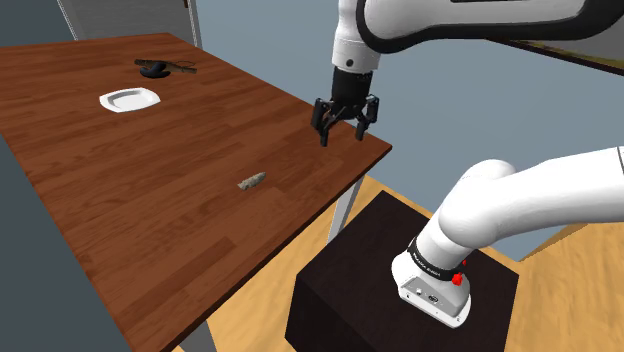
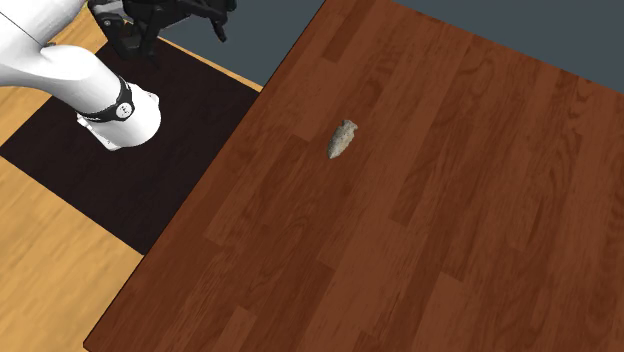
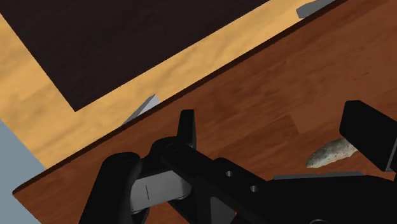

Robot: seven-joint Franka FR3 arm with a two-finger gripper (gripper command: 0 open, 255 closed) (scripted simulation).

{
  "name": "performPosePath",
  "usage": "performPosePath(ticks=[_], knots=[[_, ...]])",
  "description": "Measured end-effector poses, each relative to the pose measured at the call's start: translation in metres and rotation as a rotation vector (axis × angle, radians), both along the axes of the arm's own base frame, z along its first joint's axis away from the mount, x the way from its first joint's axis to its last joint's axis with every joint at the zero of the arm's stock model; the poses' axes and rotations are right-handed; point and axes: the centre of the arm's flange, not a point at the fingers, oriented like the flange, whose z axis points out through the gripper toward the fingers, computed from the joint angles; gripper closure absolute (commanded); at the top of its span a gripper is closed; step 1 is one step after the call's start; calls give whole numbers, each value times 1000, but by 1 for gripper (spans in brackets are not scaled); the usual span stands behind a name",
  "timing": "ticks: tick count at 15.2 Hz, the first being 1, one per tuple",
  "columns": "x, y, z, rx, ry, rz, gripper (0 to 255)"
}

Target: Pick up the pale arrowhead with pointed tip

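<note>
Shoulder view: the pale arrowhead (image 1: 250, 182) lies flat on the dark wooden table (image 1: 120, 220), out on the table's open middle, short of the table edge that faces the stand (image 1: 400, 290). The black hand (image 1: 343, 133) hangs above the table's corner nearest the stand, clear of the table top. Its fingers are spread apart and grasp nothing. A white plate (image 1: 130, 100) sits on the table's far part, and a dark, flat thing (image 1: 160, 68) lies beyond it, nearer the table's far edge.

Second exterior view: the arrowhead (image 2: 342, 138) rests alone on the table (image 2: 450, 250), a little in from the table edge on the stand's side. The hand (image 2: 172, 35) shows off that edge of the table, over the dark stand (image 2: 150, 170), fingers parted.

Wrist view: the two fingers of the hand (image 3: 277, 133) stand wide apart above the table (image 3: 267, 95), near the table's edge. The arrowhead (image 3: 329, 154) lies on the table below, in the gap and close beside one finger, not clasped.
</note>
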Motion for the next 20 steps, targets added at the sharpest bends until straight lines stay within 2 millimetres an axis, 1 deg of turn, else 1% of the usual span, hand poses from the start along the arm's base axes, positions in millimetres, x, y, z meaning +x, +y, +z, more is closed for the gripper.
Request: performPosePath(ticks=[1, 2, 4, 7, 8, 9, 11, 14, 15, 16, 17, 20], knots=[[6, 10, -8, -6, -2, -46, 0], [10, 15, -17, -13, -5, -93, 0], [23, 33, -28, -25, -10, -183, 0], [44, 55, -54, -44, -18, -321, 0], [55, 62, -62, -51, -20, -367, 0], [61, 69, -68, -57, -23, -412, 0], [81, 77, -81, -70, -28, -504, 0], [112, 93, -106, -87, -35, -641, 0], [119, 95, -113, -94, -38, -687, 0], [130, 96, -123, -99, -40, -733, 0], [143, 99, -129, -105, -42, -776, 0], [171, 107, -154, -121, -48, -914, 0]])
